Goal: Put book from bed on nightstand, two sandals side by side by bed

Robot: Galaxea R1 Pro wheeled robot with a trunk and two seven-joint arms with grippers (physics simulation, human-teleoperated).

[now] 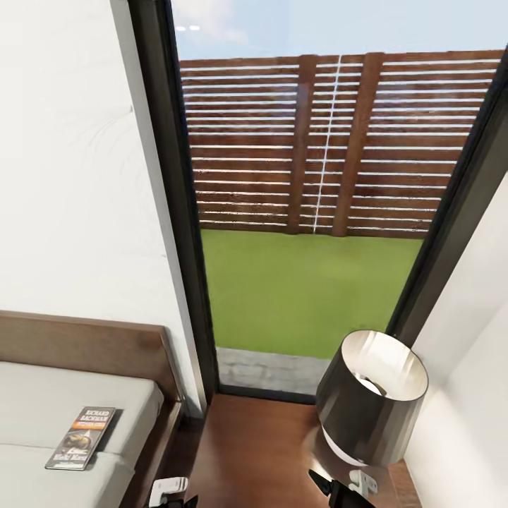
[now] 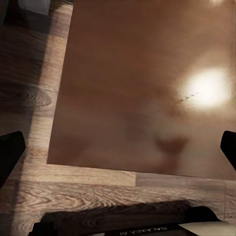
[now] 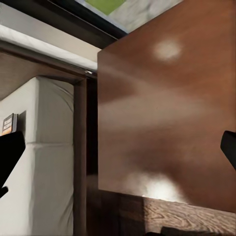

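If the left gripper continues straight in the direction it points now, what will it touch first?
Most likely the glossy top of the nightstand. In the left wrist view this brown surface lies directly ahead of the left gripper, between its open fingers. Depth is unclear.

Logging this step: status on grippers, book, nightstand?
Left gripper and right gripper open, empty, over nightstand. Book flat on bed, untouched. Lamp occupies nightstand's far right side.
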